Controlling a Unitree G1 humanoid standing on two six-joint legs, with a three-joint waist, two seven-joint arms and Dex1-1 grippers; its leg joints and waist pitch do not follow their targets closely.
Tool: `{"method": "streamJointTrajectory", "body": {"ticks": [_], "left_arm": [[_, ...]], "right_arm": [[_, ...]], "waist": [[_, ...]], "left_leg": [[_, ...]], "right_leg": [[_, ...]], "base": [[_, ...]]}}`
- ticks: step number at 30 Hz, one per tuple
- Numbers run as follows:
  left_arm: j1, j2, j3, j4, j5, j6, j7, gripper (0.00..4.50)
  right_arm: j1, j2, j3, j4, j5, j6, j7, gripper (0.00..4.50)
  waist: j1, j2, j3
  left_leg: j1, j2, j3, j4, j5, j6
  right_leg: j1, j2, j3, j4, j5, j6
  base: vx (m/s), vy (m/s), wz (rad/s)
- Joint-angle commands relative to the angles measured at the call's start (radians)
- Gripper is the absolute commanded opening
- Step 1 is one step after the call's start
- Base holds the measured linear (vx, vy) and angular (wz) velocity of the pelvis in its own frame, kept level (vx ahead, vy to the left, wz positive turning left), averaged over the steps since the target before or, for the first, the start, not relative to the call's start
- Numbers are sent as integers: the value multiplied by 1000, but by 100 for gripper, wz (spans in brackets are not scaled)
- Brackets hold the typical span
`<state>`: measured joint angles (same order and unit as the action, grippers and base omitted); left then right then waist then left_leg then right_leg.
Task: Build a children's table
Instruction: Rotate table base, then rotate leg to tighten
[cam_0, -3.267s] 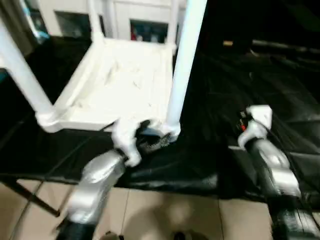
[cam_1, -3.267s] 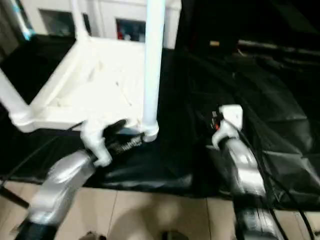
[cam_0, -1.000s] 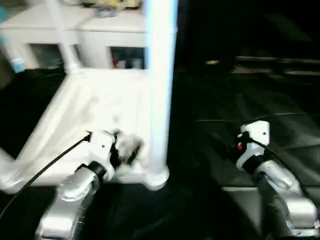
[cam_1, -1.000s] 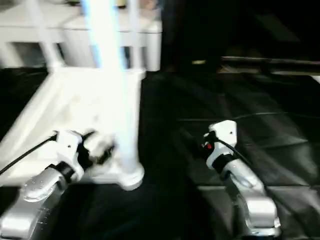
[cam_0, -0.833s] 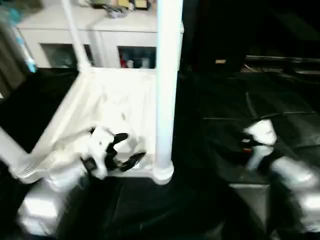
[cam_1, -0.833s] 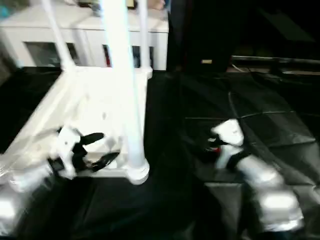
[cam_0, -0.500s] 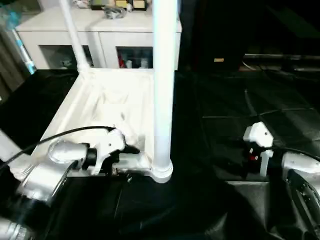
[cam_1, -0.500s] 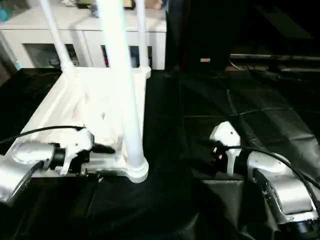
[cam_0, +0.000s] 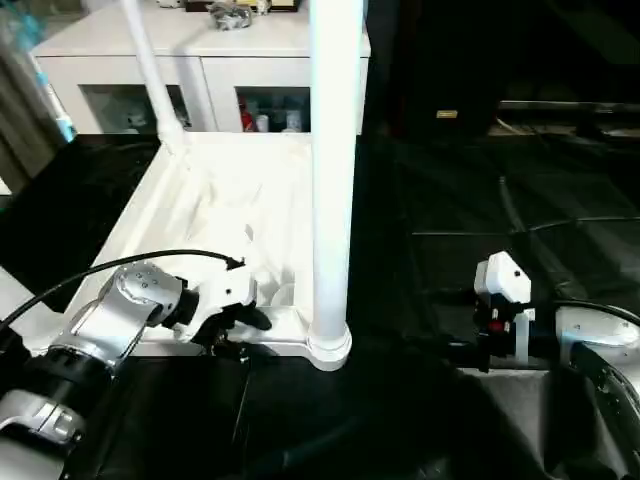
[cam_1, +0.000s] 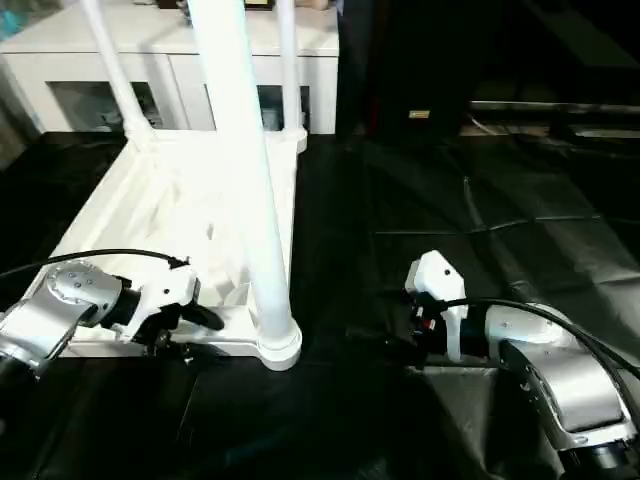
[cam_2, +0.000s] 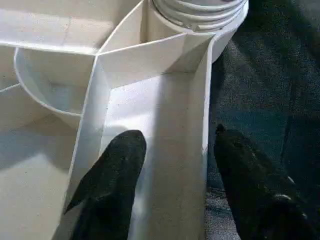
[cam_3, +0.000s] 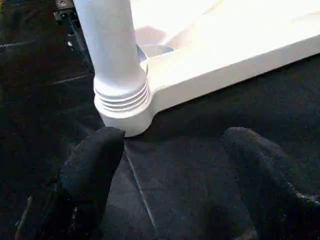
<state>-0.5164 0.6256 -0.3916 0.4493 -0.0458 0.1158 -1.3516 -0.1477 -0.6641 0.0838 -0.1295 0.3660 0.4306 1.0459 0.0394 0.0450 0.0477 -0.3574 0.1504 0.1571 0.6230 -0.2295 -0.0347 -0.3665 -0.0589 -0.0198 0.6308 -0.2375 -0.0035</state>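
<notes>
Since half a second ago the right gripper (cam_3: 170, 165) has pulled in toward the near corner of the table, and the left arm has settled lower along the near rim.

Small all-white plastic children's table (cam_0: 230, 215) lies upside down on the black sheet-covered work surface (cam_0: 520, 200), its rectangular top flat on the sheet. One long round tapering white leg (cam_0: 333, 160) stands upright in the near right corner socket (cam_0: 329, 345); ribbed collar of that leg visible just above the socket in the right wrist view. Two thinner-looking far legs (cam_1: 110, 70) rise at the back corners.

Left gripper (cam_2: 172, 150): fingers spread, straddling the near rim wall of the table, one black finger (cam_2: 112, 180) inside the rim channel, the other outside over the black sheet. Whether either touches the wall cannot be told.

Right gripper: fingers wide apart, holding nothing, low over the sheet, near the socketed corner but clear of it.

White cabinet with glass-fronted compartments (cam_0: 200, 60) stands beyond the table.
</notes>
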Motion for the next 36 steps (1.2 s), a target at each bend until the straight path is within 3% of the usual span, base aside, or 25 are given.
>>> {"method": "streamJointTrajectory", "body": {"ticks": [1, 13, 17, 24, 25, 28, 29, 33, 36], "left_arm": [[-19, -6, 12, 15, -5, -9, -17, 223], [-22, -23, 35, 50, -18, -24, -26, 115], [-18, -22, 44, 54, -24, -27, -25, 103], [4, -21, 64, 57, -36, -31, -14, 24], [12, -33, 86, 55, -56, -40, 0, 24], [23, -44, 103, 45, -77, -34, 9, 8], [30, -47, 107, 38, -83, -26, 12, 8], [69, -65, 116, 3, -101, -7, 39, 8], [123, -134, 100, -52, -72, -12, 146, 8]], "right_arm": [[1, -13, -3, -28, 17, 9, 6, 366], [-18, -17, 3, -12, 12, 8, 20, 366], [-21, -18, 6, -7, 12, 5, 23, 366], [-30, -13, 11, 2, 9, 1, 26, 366], [-33, -12, 13, 6, 8, -1, 27, 366], [-35, -9, 15, 12, 8, -3, 27, 366], [-35, -6, 16, 12, 8, -3, 26, 366], [-32, 16, 13, 21, 17, -4, 15, 366], [-31, 72, -3, 64, 36, -13, -20, 366]], "waist": [[3, -2, -53], [3, -7, -52], [2, -11, -50], [2, -11, -49], [2, -16, -48], [1, -15, -49], [-1, -23, -49], [-4, -20, -52], [-4, -24, -53]], "left_leg": [[6, 76, -23, -83, -114, 59], [7, 79, -13, -84, -109, 57], [7, 79, -13, -85, -115, 54], [7, 81, -12, -86, -119, 52], [7, 81, -12, -87, -120, 52], [7, 81, -11, -86, -114, 53], [3, 81, -10, -85, -104, 57], [0, 79, -10, -82, -66, 77], [0, 81, -8, -79, -49, 99]], "right_leg": [[42, -89, 42, -68, 17, -317], [37, -88, 43, -70, -9, -304], [36, -89, 43, -72, -36, -298], [33, -89, 43, -74, -56, -295], [33, -90, 44, -74, -63, -294], [33, -90, 44, -75, -60, -293], [36, -90, 43, -73, -46, -293], [36, -89, 42, -66, 19, -302], [35, -90, 42, -66, 53, -310]], "base": [[0, 0, 0], [0, 0, 0], [0, 0, 0], [0, 0, 0], [0, 0, 0], [0, 0, 0], [0, 0, 0], [0, 0, 0], [0, 0, 0]]}}
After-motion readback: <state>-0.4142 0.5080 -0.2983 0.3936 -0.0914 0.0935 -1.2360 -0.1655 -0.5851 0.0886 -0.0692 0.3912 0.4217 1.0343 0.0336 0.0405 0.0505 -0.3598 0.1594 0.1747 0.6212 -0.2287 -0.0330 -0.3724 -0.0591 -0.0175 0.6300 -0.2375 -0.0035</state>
